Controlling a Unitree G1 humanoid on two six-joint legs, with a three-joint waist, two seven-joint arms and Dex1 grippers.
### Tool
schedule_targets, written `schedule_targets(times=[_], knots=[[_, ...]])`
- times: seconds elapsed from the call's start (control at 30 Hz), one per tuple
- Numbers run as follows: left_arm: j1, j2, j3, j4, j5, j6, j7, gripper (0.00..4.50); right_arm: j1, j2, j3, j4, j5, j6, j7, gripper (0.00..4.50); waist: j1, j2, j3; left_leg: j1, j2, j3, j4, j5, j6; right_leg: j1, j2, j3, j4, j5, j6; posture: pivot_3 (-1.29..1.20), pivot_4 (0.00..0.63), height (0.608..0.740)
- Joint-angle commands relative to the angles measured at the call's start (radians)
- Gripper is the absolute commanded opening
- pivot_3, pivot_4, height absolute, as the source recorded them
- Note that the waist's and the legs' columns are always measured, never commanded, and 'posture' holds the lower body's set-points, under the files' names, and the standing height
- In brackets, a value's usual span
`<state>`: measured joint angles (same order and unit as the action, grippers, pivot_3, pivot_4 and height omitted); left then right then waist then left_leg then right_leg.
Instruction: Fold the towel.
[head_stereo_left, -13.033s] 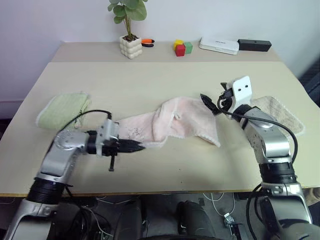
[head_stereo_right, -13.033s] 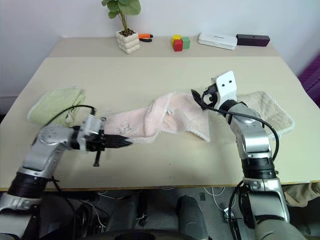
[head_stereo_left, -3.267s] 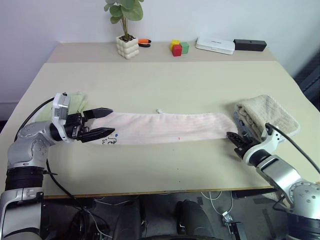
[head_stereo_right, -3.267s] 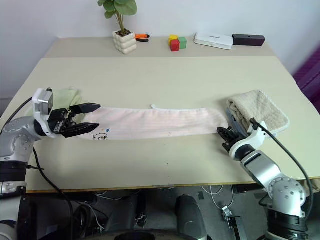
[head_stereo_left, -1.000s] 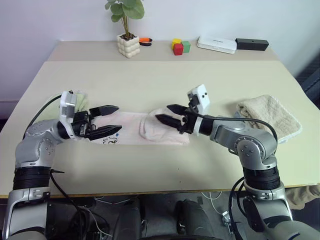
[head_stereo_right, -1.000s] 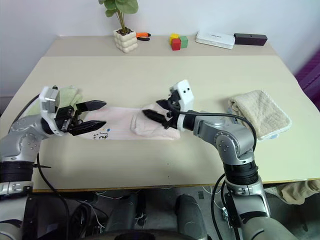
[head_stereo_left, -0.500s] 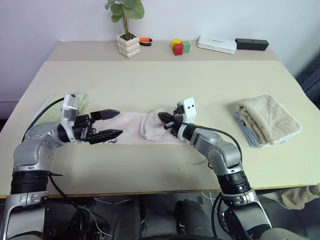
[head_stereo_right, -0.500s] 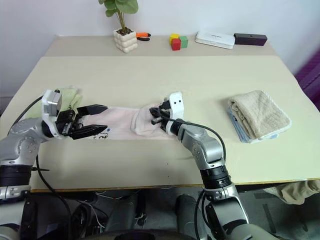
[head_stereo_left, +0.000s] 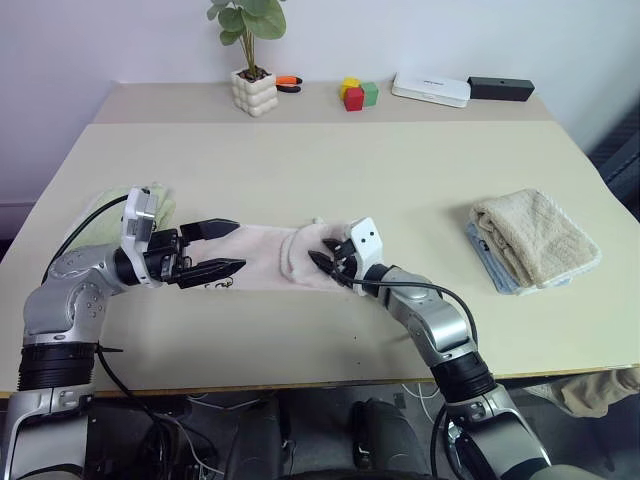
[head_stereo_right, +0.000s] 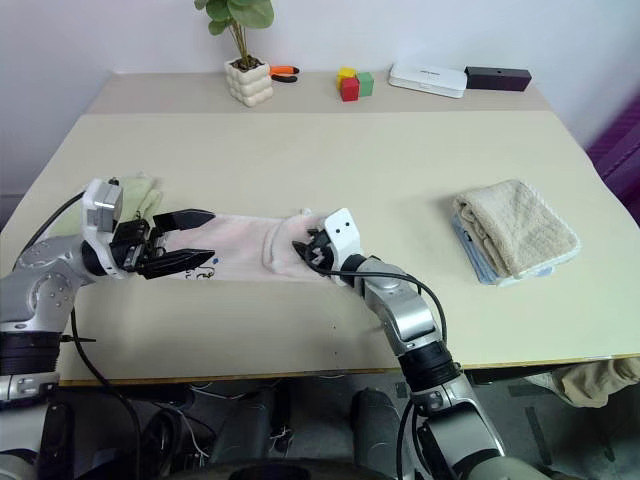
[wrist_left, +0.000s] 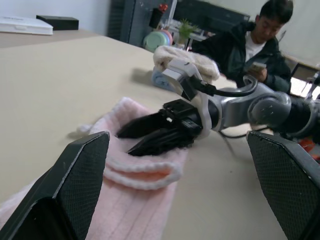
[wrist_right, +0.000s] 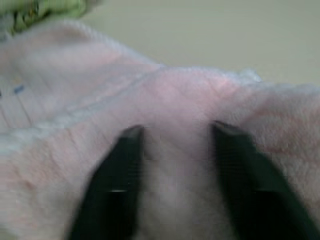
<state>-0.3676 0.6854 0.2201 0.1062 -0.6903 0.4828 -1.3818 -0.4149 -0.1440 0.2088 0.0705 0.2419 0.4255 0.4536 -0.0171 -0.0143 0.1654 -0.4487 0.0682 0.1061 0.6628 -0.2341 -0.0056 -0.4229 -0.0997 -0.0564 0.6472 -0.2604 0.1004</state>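
Head views: pink towel (head_stereo_left: 275, 256) lies on the table (head_stereo_left: 400, 170) as a strip w/ its right part doubled back over the middle, so it's roughly two-thirds length, fold end bunched and puffy rather than flat. Left gripper (head_stereo_left: 228, 247) hovers at the strip's left end, fingers spread wide, nothing btwn them, print corner just beside the lower finger. Right gripper (head_stereo_left: 330, 262) is down on the folded-over end, fingers parted over the cloth. Green towel (head_stereo_left: 160, 200) sits just behind the left gripper; beige towel (head_stereo_left: 535, 235) well apart on the right. Plant pot (head_stereo_left: 252, 92), blocks (head_stereo_left: 360, 94), white box (head_stereo_left: 433, 90) along the far edge, not in play.

Left wrist view: own fingers (wrist_left: 82, 175) wide apart, towel edge btwn and ahead of them. Right gripper tips rest on the doubled layer, a gap showing btwn them. A person (wrist_left: 252, 47) sits in the background, not involved.

Right wrist view: both fingers (wrist_right: 117, 185) parted w/ pink terry bulging btwn; prob. pressing into the cloth rather than pinching it, but view is too soft to be sure.

Risks: if right pulls away w/ loops snagged on a fingertip, the top layer drags back and undoes the fold. Edges look offset, so next fold could come out skewed. Left closing low might catch the green towel's edge too, since it's so near.
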Motion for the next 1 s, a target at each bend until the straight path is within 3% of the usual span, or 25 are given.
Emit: schedule_targets(times=[0.03, 0.07, 0.27, 0.47, 0.57, 0.73, 0.9, 1.0], knots=[[0.060, -0.037, 0.079, -0.120, -0.156, 0.152, 0.120, 4.50, -0.030, 0.018, -0.069, -0.071, 0.052, -0.005, 0.008, 4.12, 0.000, 0.000, 0.000, 0.000, 0.000, 0.000, 0.000, 0.000, 0.000, 0.000, 0.000, 0.000, 0.000, 0.000, 0.000, 0.00, 0.150, 0.735], [0.086, -0.048, 0.098, -0.147, -0.198, 0.200, 0.161, 4.50, -0.034, 0.020, -0.077, -0.076, 0.057, -0.003, 0.008, 4.42, 0.000, 0.000, 0.000, 0.000, 0.000, 0.000, 0.000, 0.000, 0.000, 0.000, 0.000, 0.000, 0.000, 0.000, 0.000, 0.00, 0.150, 0.735], [0.237, -0.064, 0.187, -0.280, -0.351, 0.358, 0.348, 4.50, -0.035, -0.001, -0.082, -0.160, 0.115, 0.051, 0.077, 4.42, -0.001, 0.000, 0.000, 0.000, 0.001, -0.001, -0.001, 0.000, 0.000, 0.000, 0.000, 0.000, 0.000, 0.000, 0.000, 0.00, 0.150, 0.735], [0.292, -0.169, 0.322, -0.305, -0.656, 0.503, 0.764, 4.50, -0.047, -0.183, -0.108, -0.297, 0.174, 0.092, 0.258, 4.42, 0.006, 0.000, 0.000, 0.001, -0.001, -0.004, 0.000, 0.000, 0.000, 0.001, -0.002, 0.000, 0.000, 0.000, 0.000, 0.00, 0.150, 0.735], [0.394, -0.263, 0.330, -0.393, -0.803, 0.489, 0.951, 4.50, -0.023, -0.297, -0.164, -0.376, 0.206, 0.026, 0.367, 4.42, 0.004, 0.000, 0.001, 0.001, -0.001, -0.004, 0.000, 0.000, 0.001, 0.002, -0.003, 0.000, 0.000, 0.000, 0.000, 0.00, 0.150, 0.735], [0.536, -0.324, 0.321, -0.500, -0.854, 0.436, 1.118, 4.50, 0.033, -0.403, -0.223, -0.453, 0.287, 0.037, 0.466, 4.42, 0.005, 0.000, 0.000, 0.005, 0.000, -0.004, -0.001, -0.001, 0.000, 0.005, -0.002, 0.000, -0.001, -0.001, -0.002, 0.00, 0.150, 0.735], [0.641, -0.342, 0.332, -0.528, -0.960, 0.377, 1.212, 4.50, 0.043, -0.416, -0.216, -0.440, 0.264, 0.011, 0.459, 4.42, 0.007, 0.000, 0.000, 0.006, -0.001, -0.004, -0.001, -0.001, 0.000, 0.005, -0.003, 0.000, -0.002, -0.004, -0.007, 0.00, 0.150, 0.735], [0.643, -0.371, 0.337, -0.502, -0.929, 0.297, 1.289, 4.50, 0.040, -0.408, -0.208, -0.424, 0.255, 0.001, 0.450, 4.42, 0.010, -0.001, 0.000, 0.006, -0.001, -0.004, -0.001, -0.001, 0.000, 0.005, -0.003, 0.000, -0.002, -0.004, -0.008, 0.00, 0.150, 0.735]])
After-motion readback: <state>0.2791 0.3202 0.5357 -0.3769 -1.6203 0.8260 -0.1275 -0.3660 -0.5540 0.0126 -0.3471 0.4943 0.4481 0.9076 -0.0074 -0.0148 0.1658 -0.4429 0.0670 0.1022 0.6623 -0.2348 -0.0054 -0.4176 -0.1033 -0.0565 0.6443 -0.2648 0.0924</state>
